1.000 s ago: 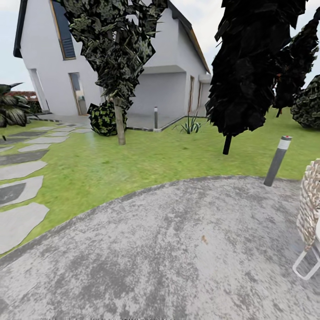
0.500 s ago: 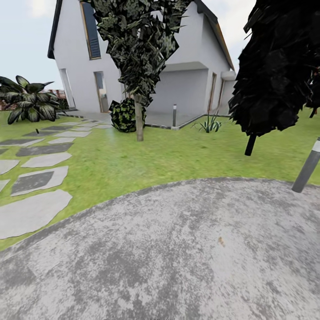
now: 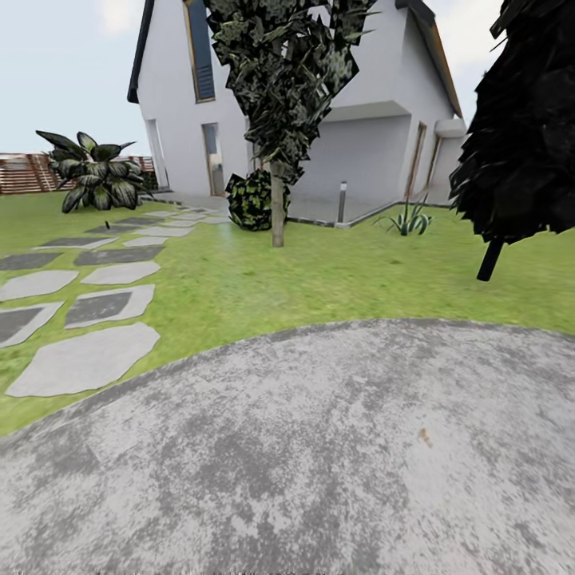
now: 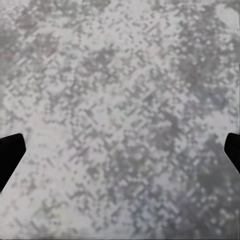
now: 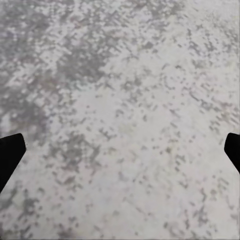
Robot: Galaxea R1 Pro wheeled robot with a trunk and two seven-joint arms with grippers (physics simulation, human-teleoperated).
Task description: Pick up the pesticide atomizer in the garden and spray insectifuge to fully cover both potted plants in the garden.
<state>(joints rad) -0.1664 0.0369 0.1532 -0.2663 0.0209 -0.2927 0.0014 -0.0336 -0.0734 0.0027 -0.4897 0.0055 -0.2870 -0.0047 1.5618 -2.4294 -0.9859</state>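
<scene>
Across the garden lawn, nothing I can make out as the pesticide atomizer or either potted plant appears, so where the sprayer lies cannot be told from these views. By my judgement the task stands at its very start: nothing is picked up, nothing is sprayed, and the robot seems to be searching or travelling. Underfoot lies the round grey mottled stone patio, its curved edge meeting the grass across the middle of the head view. Beside that edge, on the robot's left, stepping slabs lead off toward a white house. Near the house stand a dark-leaved tree, a rounded shrub at its foot, a short grey bollard light and a small spiky plant. Farther left, a large plant with broad dark leaves sits before a brown slatted fence; it looks too big to be one of the potted ones. A black-foliaged tree fills the right side. Both wrist cameras look straight down on the patio stone: the left gripper and the right gripper each show dark fingers at opposite margins, spread wide and released, with nothing between them. All of the work is left: finding the atomizer, grasping it, and coating both plants.
</scene>
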